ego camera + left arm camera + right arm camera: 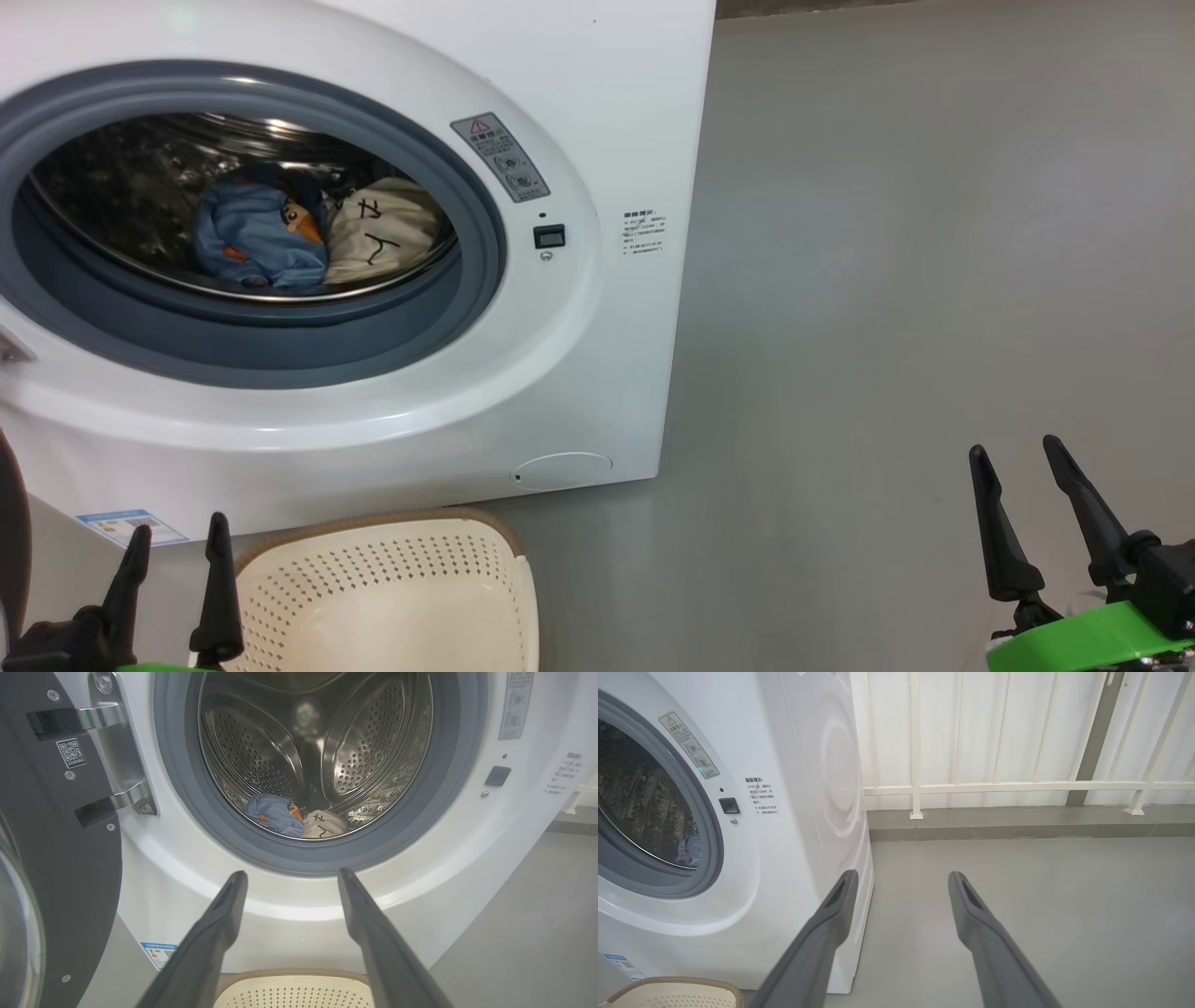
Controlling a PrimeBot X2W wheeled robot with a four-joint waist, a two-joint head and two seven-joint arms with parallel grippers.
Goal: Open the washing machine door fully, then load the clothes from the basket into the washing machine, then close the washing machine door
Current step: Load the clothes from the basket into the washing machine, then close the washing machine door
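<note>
The white washing machine (597, 84) stands with its door (51, 858) swung open at the left, hinged beside the grey gasket. In the steel drum lie clothes: a light blue garment (257, 238) with orange print and a cream one (378, 243) with black marks, both also in the left wrist view (275, 812) (324, 823). The cream basket (392, 597) sits on the floor before the washer, and its visible inside shows no garments. My left gripper (177, 537) is open beside the basket's left rim. My right gripper (1018, 448) is open over bare floor at the right.
Grey floor (887, 280) stretches to the right of the washer. In the right wrist view, a white railing (1017, 786) on a low kerb runs behind it. A blue label sticker (126, 525) and a round filter cap (563, 470) mark the washer's lower front.
</note>
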